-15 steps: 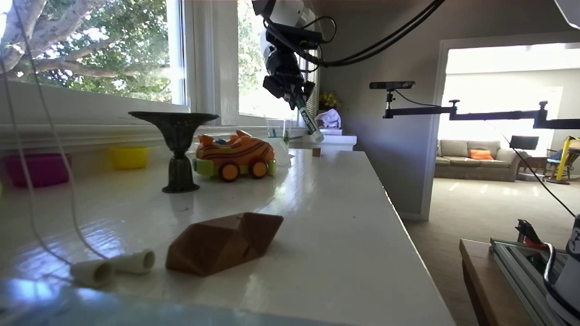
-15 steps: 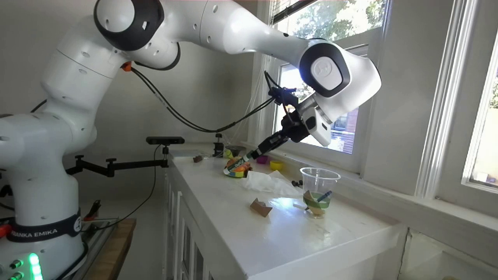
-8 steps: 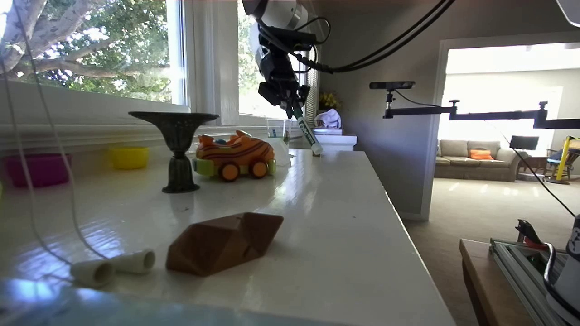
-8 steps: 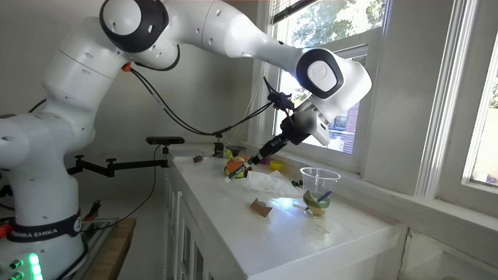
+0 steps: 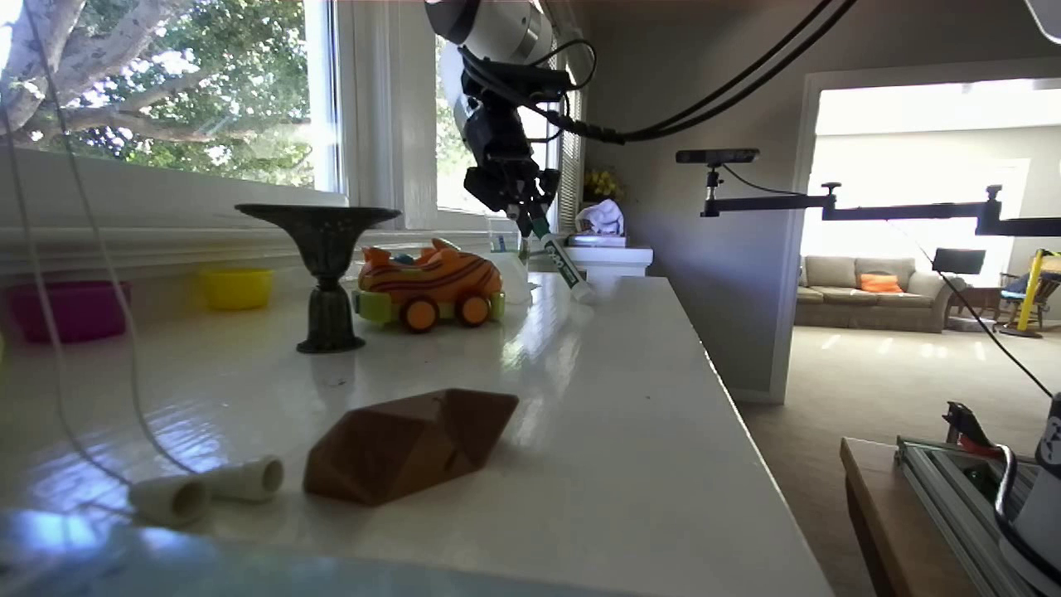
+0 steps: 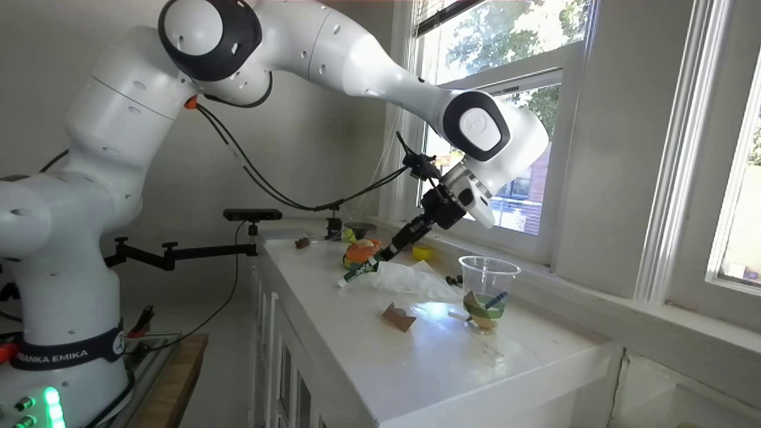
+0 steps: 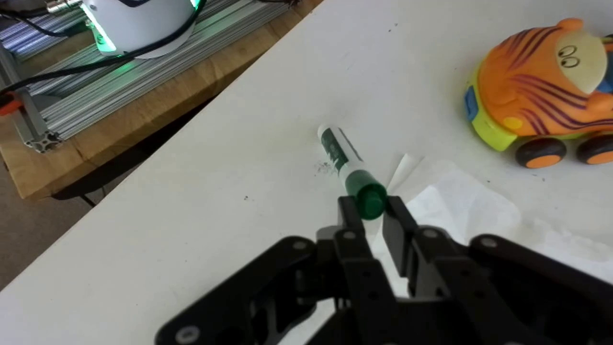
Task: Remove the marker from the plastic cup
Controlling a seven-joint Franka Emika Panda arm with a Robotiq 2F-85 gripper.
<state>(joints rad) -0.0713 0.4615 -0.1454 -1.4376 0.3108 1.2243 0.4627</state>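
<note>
- At left in an exterior view, the marker (image 6: 359, 271) slants down; you can't tell whether its white end touches the countertop (image 6: 434, 362).
- Just right of it, your gripper (image 7: 370, 207) has its jaws closed on the marker's green end, as the wrist view shows. What seems left for you is to set it down, release and back off.
- Further right lies a crumpled tissue (image 6: 410, 282).
- At far right, the plastic cup (image 6: 489, 272) stands upright, well apart from the marker, so removal looks done. A blue stick (image 6: 496, 300) shows there; you can't tell whether inside or behind.
</note>
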